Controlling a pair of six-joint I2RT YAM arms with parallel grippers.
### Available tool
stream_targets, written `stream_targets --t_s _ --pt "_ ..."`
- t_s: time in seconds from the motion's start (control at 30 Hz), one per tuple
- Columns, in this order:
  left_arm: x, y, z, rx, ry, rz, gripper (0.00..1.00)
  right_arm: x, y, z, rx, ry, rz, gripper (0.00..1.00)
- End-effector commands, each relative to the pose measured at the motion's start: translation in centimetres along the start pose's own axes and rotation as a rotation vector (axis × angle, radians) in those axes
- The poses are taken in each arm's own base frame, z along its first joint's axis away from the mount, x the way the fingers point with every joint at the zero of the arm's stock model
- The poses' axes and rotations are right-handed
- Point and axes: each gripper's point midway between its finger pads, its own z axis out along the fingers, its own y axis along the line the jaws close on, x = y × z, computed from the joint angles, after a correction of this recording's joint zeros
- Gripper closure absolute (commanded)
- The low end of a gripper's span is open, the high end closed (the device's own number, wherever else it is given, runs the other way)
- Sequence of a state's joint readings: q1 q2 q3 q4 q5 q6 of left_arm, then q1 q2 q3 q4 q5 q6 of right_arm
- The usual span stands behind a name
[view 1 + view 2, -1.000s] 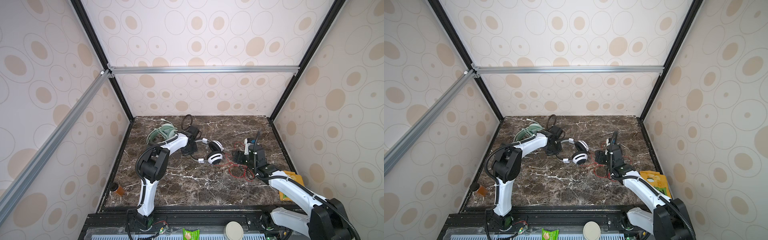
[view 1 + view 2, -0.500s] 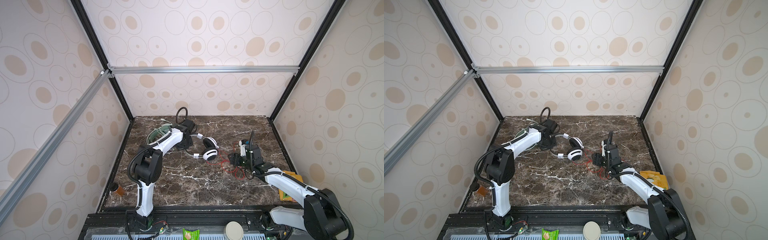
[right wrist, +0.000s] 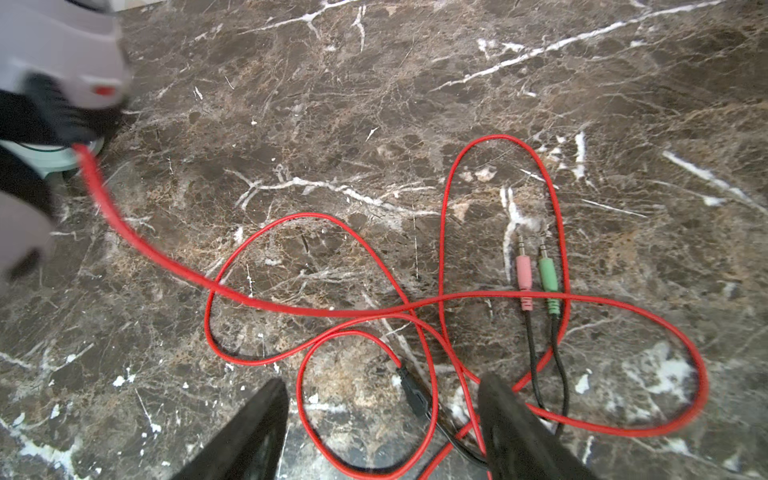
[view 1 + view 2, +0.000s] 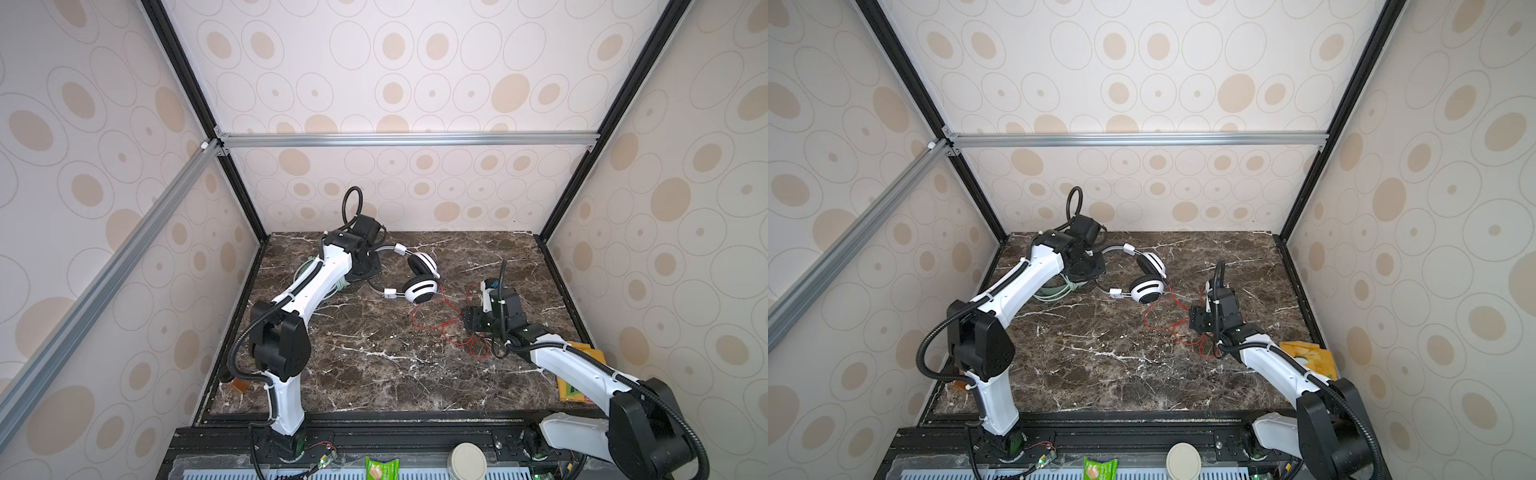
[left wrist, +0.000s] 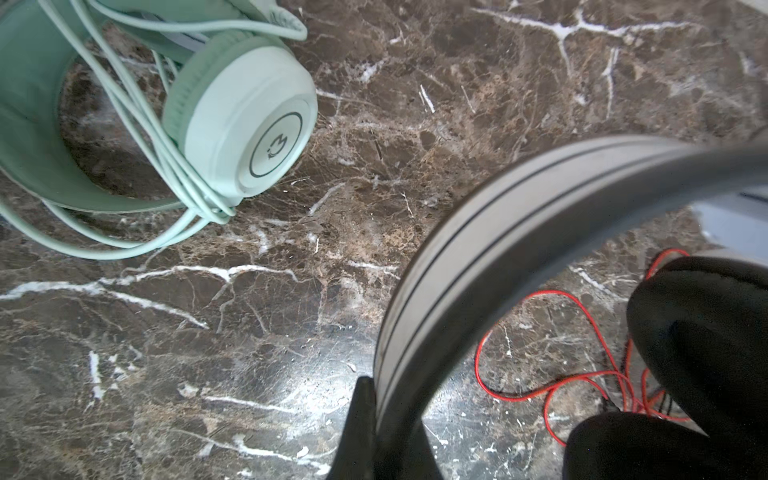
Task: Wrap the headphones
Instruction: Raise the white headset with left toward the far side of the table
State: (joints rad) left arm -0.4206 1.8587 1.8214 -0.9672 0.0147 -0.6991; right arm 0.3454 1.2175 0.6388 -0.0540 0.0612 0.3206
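Headband [image 5: 478, 232] of the white headset [image 4: 420, 291] sits clamped between the closed jaws of the left gripper [image 5: 386, 440], which holds it at the top of its arc. From that grip the band curves away toward the middle of the marble tabletop [image 4: 374, 365], and the two white earcups hang at its far end, with the black earpads [image 5: 698, 332] facing each other; whether the lower cup touches the stone cannot be told. A thin red cable [image 3: 332, 311] leaves one earcup and runs across the stone to a loose tangle of overlapping loops right under the right gripper [image 3: 380, 415]. That gripper's jaws are spread wide and grip nothing, and several red strands lie in the gap between its fingers [image 3: 511, 424]; contact with the cable cannot be made out. Just ahead of its fingertips, inside one long loop, lie a pink plug [image 3: 523, 276] and a green plug [image 3: 548, 276] side by side on black leads. Beside the left gripper, on the side away from the red tangle, the mint-green headset [image 5: 245, 124] rests on the stone with its pale green cable [image 5: 195, 199] wound around its band; in both top views the left arm partly covers it. Behind the right gripper, at the table's edge, lies a yellow packet [image 4: 579, 374].
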Motion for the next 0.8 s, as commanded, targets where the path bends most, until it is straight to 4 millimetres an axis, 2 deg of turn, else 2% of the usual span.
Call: stream_targets --t_s 0.0,0.17,0.43,0.67,0.77 --pt "-2.5 -0.8 -5.4 0.125 -0.116 -0.026 1.0 -0.6 -0.9 -1.2 0.044 -0.013 -0.021 0.25" --pt "-3.8 -0.3 -8.5 0.258 -0.181 -0.078 1.0 0.2 -3.0 -1.2 0.101 0.01 0.057 0.24" --pt "-5.0 1.0 -11.9 0.305 -0.291 -0.116 1.0 1.8 -1.6 0.3 0.014 0.092 0.112 0.25" --pt "-5.7 2.3 -13.4 0.347 -0.351 -0.16 1.0 2.2 -0.8 1.6 -0.025 0.138 0.111 0.25" --pt "-5.8 2.6 -13.4 0.361 -0.353 -0.176 1.0 1.8 -0.9 2.5 -0.009 0.137 0.106 0.25"
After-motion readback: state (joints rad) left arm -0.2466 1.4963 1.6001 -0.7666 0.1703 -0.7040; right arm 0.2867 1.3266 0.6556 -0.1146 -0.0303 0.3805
